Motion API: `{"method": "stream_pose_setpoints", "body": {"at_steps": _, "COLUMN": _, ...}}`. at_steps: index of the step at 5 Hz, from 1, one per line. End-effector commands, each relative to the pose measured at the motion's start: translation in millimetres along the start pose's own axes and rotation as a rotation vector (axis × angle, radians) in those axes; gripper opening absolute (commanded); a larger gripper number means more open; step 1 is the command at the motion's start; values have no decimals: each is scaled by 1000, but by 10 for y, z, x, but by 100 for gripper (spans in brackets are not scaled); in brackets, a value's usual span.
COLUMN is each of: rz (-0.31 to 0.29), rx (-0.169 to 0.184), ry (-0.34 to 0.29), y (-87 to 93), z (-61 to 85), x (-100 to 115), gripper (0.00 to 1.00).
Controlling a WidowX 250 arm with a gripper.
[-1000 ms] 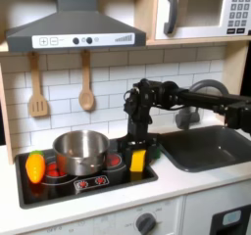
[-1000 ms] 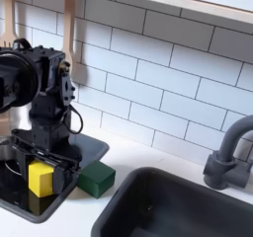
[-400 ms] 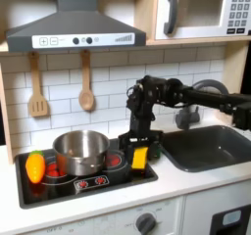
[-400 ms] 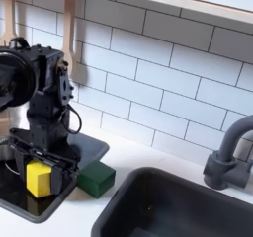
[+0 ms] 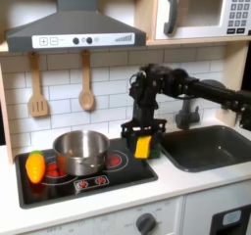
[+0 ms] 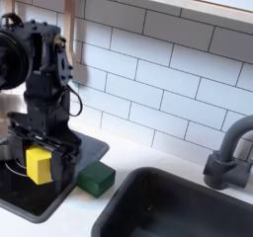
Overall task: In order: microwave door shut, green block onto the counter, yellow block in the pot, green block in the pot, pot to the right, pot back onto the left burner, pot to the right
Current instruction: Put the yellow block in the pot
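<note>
Item: small bright yellow cube, the yellow block. Your black gripper has it pinched between narrow-set fingers and lifted clear of the black cooktop, over its right-hand part in the first exterior view. You hold it raised, I judge, so it can clear the rim on the way to the pot. In the second exterior view the yellow block reads as a plain, matte, square-edged cube, held level, faces unmarked.

Item: round shiny steel pot, straight-sided, no lid. It stands on the first exterior view's left burner, open top ready to receive, apart from the gripper.

Item: small green cube, the green block. It lies on the pale off-white counter at the cooktop's edge, near the dark sink, waiting its turn.

Item: white microwave door with grey handle. It appears shut.
</note>
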State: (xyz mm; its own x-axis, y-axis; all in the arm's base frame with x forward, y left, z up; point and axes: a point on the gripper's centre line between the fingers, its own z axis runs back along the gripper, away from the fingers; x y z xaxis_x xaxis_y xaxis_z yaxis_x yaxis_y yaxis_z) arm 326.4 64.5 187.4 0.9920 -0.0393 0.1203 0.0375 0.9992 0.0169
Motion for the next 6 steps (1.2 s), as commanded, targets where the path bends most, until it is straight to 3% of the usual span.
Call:
{"method": "stream_pose_setpoints", "body": {"at_steps": 1, "rz": 53, "rx": 19, "ry": -66, "y": 245, "z": 275, "x": 108, "gripper": 0}}
{"method": "stream_pose_setpoints", "body": {"at_steps": 3, "rz": 111, "rx": 54, "ry": -136, "y": 603, "z": 527, "x": 229, "gripper": 0}}
{"method": "stream_pose_setpoints", "body": {"at_steps": 4, "rz": 135, "rx": 73, "ry": -141, "y": 796, "z": 525, "x": 270, "gripper": 0}}
{"method": "stream_pose_setpoints", "body": {"at_steps": 6, "rz": 192, "rx": 76, "ry": -147, "y": 1134, "z": 407, "x": 411, "gripper": 0}}
